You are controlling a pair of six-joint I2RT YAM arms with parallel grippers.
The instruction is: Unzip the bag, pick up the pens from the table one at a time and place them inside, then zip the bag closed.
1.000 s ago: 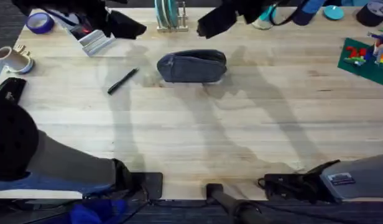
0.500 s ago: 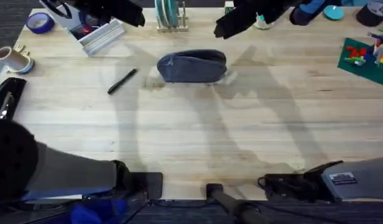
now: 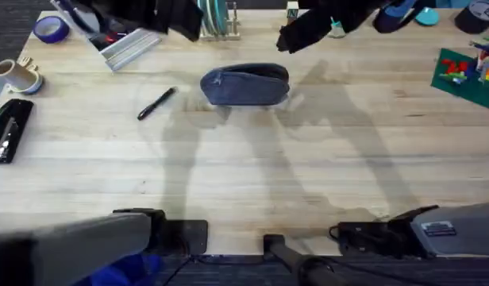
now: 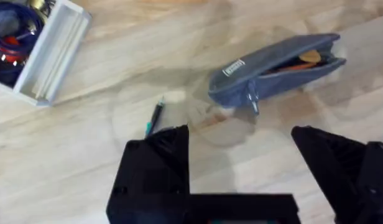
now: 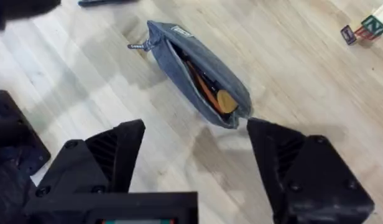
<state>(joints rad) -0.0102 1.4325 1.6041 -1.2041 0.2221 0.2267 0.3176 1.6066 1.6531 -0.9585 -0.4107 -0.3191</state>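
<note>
Lying on the bench toward its far side, the bag has its zipper open, with orange and dark items showing inside. One black pen rests on the wood just left of it, apart from it. The left gripper hangs to the left of the bag and the right gripper above it, jaws spread wide and empty.

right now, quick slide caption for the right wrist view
Open right gripper hovers above the unzipped bag on the table, orange and dark items visible inside.
</note>
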